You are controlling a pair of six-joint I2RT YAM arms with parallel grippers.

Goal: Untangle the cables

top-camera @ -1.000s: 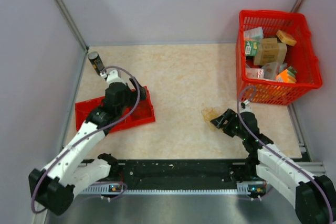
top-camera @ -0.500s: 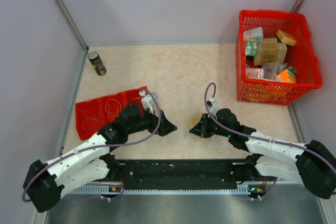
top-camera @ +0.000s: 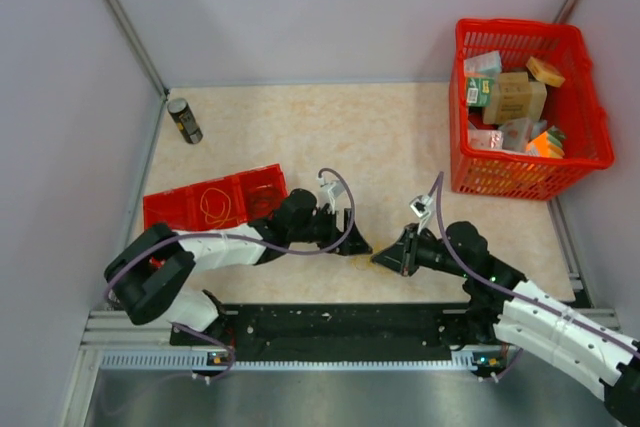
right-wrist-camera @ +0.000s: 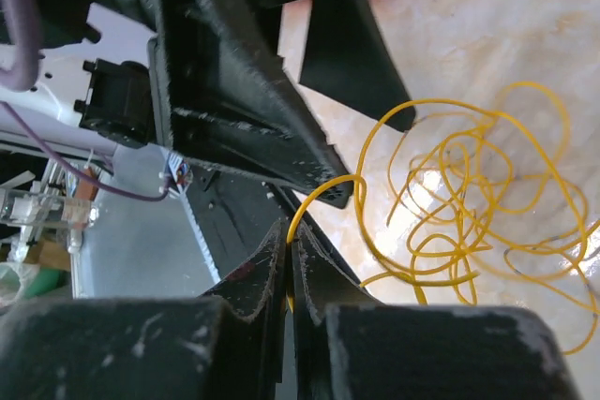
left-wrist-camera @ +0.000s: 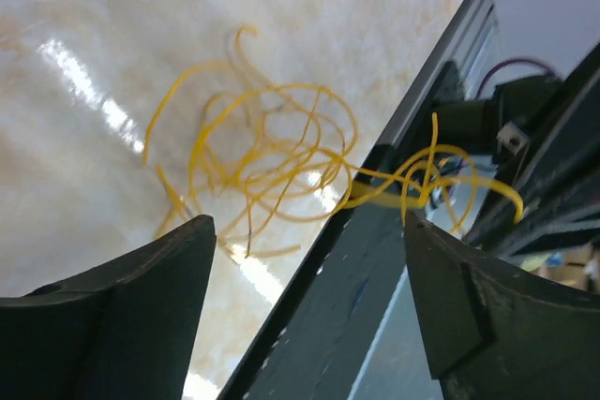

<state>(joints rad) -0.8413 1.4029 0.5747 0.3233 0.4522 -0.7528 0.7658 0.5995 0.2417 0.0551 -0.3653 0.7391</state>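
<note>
The cables (left-wrist-camera: 253, 166) are a loose tangle of thin yellow wires lying on the marbled table beside its front rail. In the top view the cables (top-camera: 366, 260) show only faintly between the two grippers. My right gripper (right-wrist-camera: 292, 236) is shut on one yellow strand, which arches out of its tips toward the tangle (right-wrist-camera: 469, 203). My left gripper (left-wrist-camera: 307, 231) is open, its fingers (left-wrist-camera: 141, 297) spread wide just short of the tangle and touching nothing. From above, the left gripper (top-camera: 356, 245) and the right gripper (top-camera: 381, 260) almost meet tip to tip.
A black rail (top-camera: 340, 322) runs along the table's front edge right beside the tangle. A red tray (top-camera: 170, 209) holding a yellow loop lies at the left. A dark can (top-camera: 183, 119) stands at the back left. A red basket (top-camera: 580, 97) of boxes sits at the back right.
The left arm swung from over the red tray to the front middle. The right gripper shut on a yellow strand, and the tangle now lies lower, by the front rail.
</note>
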